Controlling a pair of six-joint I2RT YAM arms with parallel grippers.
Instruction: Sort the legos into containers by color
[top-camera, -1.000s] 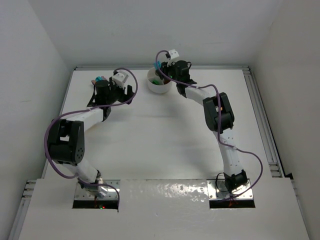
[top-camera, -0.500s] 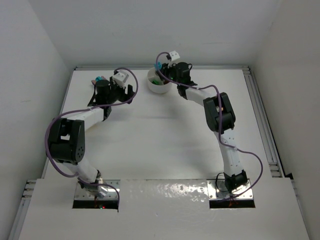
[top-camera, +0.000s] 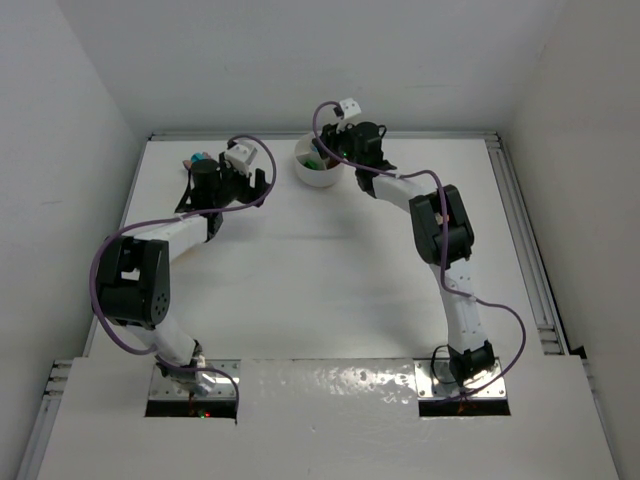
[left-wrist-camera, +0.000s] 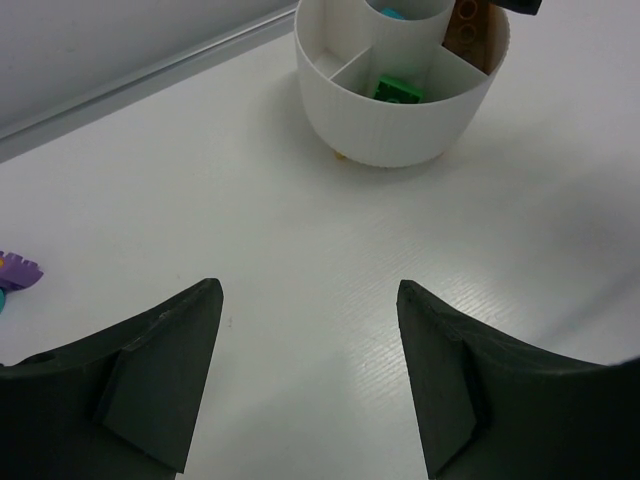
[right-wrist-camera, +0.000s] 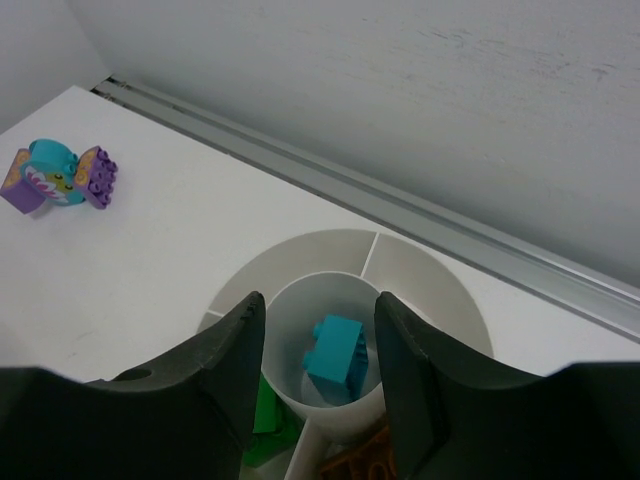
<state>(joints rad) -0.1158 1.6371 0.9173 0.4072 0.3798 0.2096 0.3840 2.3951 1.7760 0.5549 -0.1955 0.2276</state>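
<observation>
right gripper (right-wrist-camera: 320, 300) above white dish (right-wrist-camera: 300, 245) at far centre of table (top-camera: 300, 280), jaws parted, nothing between them. teal brick (right-wrist-camera: 337, 349) lies in central well. green brick (left-wrist-camera: 398, 90) in near ring section; brown-orange piece (left-wrist-camera: 470, 35) in section to its right, partly cut off, probably a brick. left gripper (left-wrist-camera: 308, 295) left of dish, well above bare table, jaws wide, empty. loose cluster (right-wrist-camera: 60, 175) of teal and purple pieces at far left, well apart from dish.
</observation>
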